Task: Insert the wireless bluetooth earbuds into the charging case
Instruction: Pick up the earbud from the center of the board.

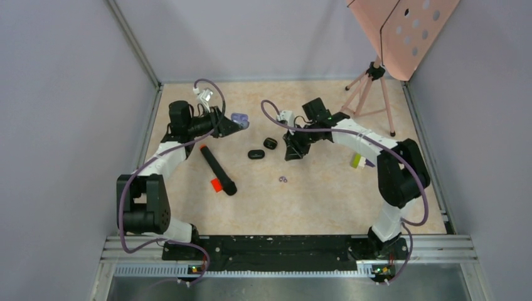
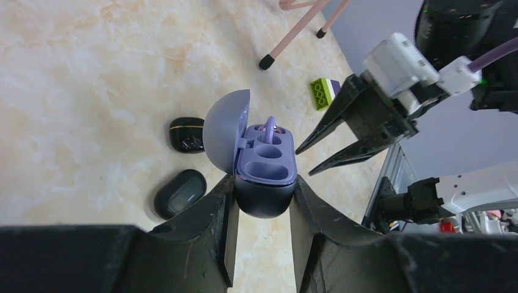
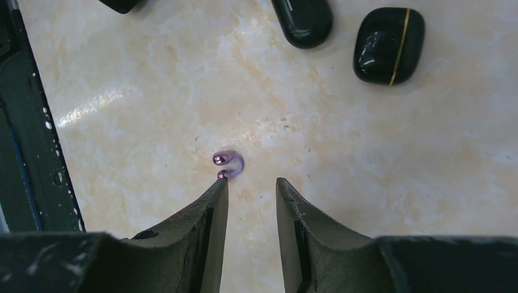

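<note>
The purple charging case (image 2: 266, 168) is seen clamped between the fingers of the left hand (image 2: 264, 182), its lid swung back to the left. One purple earbud (image 2: 269, 126) is seated in the far socket. The right hand (image 2: 304, 162) is noted just right of the case, fingers parted. On the bench (image 2: 91, 73) at left, a glossy black case (image 2: 187, 134) and a flatter black case (image 2: 179, 193) are laid; a green-and-purple block (image 2: 324, 91) lies beyond.
</note>
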Action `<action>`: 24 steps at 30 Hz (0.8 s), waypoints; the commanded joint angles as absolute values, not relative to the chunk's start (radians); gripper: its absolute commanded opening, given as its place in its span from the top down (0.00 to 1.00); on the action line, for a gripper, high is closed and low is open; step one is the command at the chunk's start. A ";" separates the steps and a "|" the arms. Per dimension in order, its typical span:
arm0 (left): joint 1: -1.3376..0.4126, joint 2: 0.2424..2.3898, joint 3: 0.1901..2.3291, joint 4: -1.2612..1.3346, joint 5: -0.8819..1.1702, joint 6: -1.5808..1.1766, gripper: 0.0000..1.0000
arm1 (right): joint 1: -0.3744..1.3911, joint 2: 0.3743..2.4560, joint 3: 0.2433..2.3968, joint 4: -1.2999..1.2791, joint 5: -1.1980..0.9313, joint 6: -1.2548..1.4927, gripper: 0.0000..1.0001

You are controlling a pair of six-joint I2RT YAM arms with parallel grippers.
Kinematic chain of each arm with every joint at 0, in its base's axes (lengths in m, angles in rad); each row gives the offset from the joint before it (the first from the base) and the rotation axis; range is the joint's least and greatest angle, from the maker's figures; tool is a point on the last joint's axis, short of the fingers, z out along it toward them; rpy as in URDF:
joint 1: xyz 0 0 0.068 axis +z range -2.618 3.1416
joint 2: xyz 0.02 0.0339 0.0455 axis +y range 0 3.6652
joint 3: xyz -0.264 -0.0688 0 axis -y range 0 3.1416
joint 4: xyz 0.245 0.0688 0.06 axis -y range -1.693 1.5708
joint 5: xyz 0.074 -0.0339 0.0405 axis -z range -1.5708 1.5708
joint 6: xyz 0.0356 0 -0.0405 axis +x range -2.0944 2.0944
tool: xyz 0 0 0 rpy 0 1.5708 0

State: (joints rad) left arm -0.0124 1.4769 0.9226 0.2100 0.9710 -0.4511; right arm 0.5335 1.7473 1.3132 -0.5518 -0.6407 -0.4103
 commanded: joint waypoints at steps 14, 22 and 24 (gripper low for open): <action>0.028 1.472 0.965 0.119 0.980 -0.385 1.00 | 0.559 1.919 1.323 -0.525 -0.735 -0.654 0.62; 0.041 1.472 0.978 0.106 0.979 -0.379 1.00 | 0.599 1.905 1.272 -0.545 -0.742 -0.743 0.58; 0.041 1.476 0.981 0.107 0.980 -0.379 1.00 | 0.601 1.913 1.275 -0.546 -0.739 -0.749 0.58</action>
